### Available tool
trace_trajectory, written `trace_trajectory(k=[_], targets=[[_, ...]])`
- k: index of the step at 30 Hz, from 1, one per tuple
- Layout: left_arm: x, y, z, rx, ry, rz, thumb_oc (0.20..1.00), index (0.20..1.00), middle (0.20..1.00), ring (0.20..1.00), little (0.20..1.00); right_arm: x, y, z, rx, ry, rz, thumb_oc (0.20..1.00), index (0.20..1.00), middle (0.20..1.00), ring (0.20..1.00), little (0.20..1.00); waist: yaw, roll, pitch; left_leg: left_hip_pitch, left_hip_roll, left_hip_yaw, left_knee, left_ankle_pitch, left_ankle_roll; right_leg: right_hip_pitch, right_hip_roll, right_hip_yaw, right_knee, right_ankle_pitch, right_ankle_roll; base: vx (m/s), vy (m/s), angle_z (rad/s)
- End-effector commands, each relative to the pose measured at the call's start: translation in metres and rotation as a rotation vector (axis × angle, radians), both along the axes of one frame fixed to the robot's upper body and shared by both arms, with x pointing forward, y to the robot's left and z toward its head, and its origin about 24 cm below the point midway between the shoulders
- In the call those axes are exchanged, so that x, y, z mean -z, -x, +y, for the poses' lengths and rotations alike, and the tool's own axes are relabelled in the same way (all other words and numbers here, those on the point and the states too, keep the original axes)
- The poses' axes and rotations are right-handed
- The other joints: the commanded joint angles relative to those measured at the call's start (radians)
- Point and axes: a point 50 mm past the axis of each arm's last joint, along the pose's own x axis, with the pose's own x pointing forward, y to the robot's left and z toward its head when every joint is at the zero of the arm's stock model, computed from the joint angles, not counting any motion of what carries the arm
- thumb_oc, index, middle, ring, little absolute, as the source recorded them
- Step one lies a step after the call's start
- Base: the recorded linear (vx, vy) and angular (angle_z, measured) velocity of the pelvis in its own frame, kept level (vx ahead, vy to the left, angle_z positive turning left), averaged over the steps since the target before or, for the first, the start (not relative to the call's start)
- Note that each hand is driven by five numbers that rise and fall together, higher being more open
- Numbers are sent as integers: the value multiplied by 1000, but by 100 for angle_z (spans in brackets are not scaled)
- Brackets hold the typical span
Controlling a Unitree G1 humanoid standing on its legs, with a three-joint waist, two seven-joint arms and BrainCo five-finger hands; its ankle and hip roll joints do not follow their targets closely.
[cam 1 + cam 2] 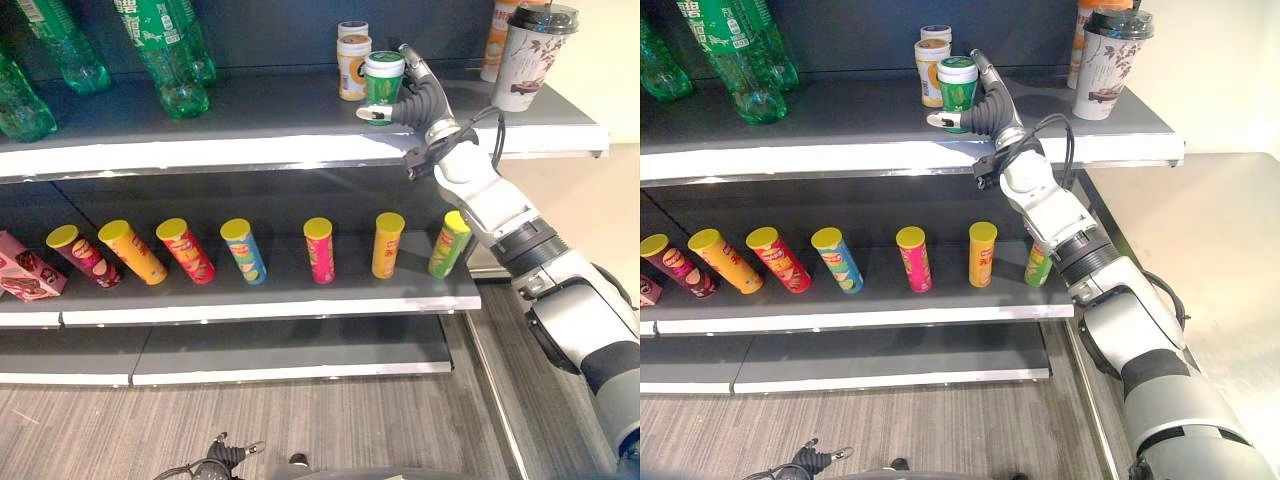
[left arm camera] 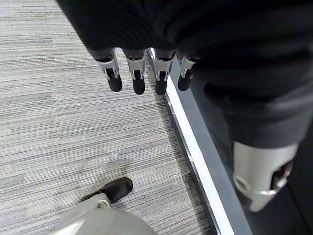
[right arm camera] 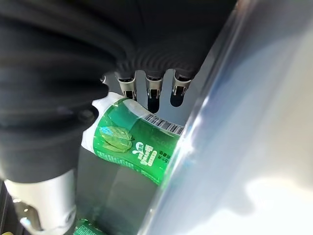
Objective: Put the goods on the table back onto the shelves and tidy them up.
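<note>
My right hand (image 1: pixel 408 103) is open round the green cup (image 1: pixel 383 84) — upright, its long axis vertical, just left of my palm — at the near edge of the top shelf (image 1: pixel 250 140), a tan cup (image 1: pixel 352 66) close behind, bare shelf left; my left hand (image 2: pixel 142 73) hangs loose-fingered, far lower.

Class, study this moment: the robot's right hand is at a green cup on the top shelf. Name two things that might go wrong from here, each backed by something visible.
1. The green cup stands close in front of the two yellow cups; a push from the right hand might knock them.
2. The hand's fingers are open around the cup, so pulling away might tip it toward the top shelf's front edge.
</note>
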Motion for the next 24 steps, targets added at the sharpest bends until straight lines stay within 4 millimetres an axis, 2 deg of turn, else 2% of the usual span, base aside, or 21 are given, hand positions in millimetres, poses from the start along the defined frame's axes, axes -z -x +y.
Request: trace_trajectory(k=[1, 24], targets=[[-5, -14, 14, -3, -50, -18, 1000, 1000, 1000, 1000, 1000, -1, -1, 7, -5, 10, -14, 1000, 1000, 1000, 1000, 1000, 44, -66, 27, -7, -29, -4, 22, -70, -16, -53, -109, 43, 33, -1, 127, 0, 0, 0], [-7, -18, 15, -23, -51, -33, 1000, 1000, 1000, 1000, 1000, -3, 1, 13, -25, 10, -28, 1000, 1000, 1000, 1000, 1000, 56, -82, 36, -18, -41, -4, 35, -82, -8, -68, -123, 47, 36, 13, 130, 0, 0, 0]])
